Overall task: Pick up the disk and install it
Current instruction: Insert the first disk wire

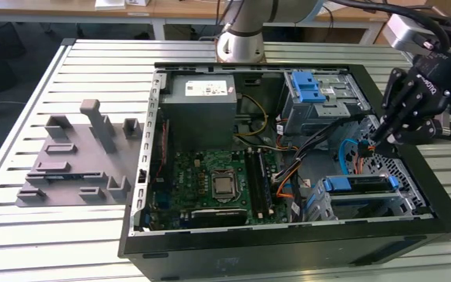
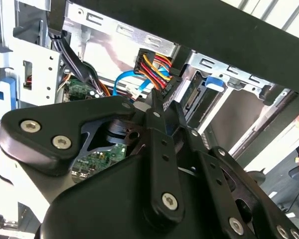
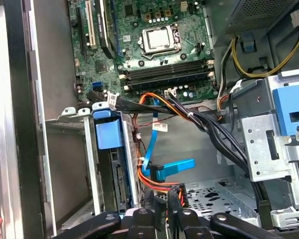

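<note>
Fingers (image 2: 158, 134) slightly open, low inside the open computer case (image 1: 288, 241).
Cables (image 2: 152, 67) crowd my fingertips; I count one disk (image 1: 359, 183), seated in its bay nearby.

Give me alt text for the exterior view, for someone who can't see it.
An open computer case lies on a slatted table, motherboard exposed. The robot's hand hangs inside its edge at the exterior view's right, by the cables, near a blue-framed disk seated in its bay.
</note>
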You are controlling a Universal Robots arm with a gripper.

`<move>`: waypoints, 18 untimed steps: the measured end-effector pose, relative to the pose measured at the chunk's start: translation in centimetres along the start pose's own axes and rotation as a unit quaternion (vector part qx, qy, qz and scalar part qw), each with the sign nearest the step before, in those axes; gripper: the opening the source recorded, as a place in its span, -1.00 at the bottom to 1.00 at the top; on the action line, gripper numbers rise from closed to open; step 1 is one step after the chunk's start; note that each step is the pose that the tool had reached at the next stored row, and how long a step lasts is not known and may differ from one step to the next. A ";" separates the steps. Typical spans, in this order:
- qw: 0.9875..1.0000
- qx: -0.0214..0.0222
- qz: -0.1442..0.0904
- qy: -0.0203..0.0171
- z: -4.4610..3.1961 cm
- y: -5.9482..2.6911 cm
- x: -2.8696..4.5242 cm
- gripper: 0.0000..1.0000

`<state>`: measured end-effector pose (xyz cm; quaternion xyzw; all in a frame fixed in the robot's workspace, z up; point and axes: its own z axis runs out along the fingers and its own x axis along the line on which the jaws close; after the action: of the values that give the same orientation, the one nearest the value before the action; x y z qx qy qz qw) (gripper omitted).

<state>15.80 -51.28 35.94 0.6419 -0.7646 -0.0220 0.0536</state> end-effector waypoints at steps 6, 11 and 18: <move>1.000 0.000 0.006 0.005 0.36 -0.13 -0.24 -0.50; 1.000 0.002 0.010 0.015 0.44 -0.33 -0.32 -0.50; 1.000 0.003 0.011 0.019 0.48 -0.68 -0.56 -0.50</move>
<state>16.51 -50.87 35.37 0.6338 -0.7706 -0.0071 0.0668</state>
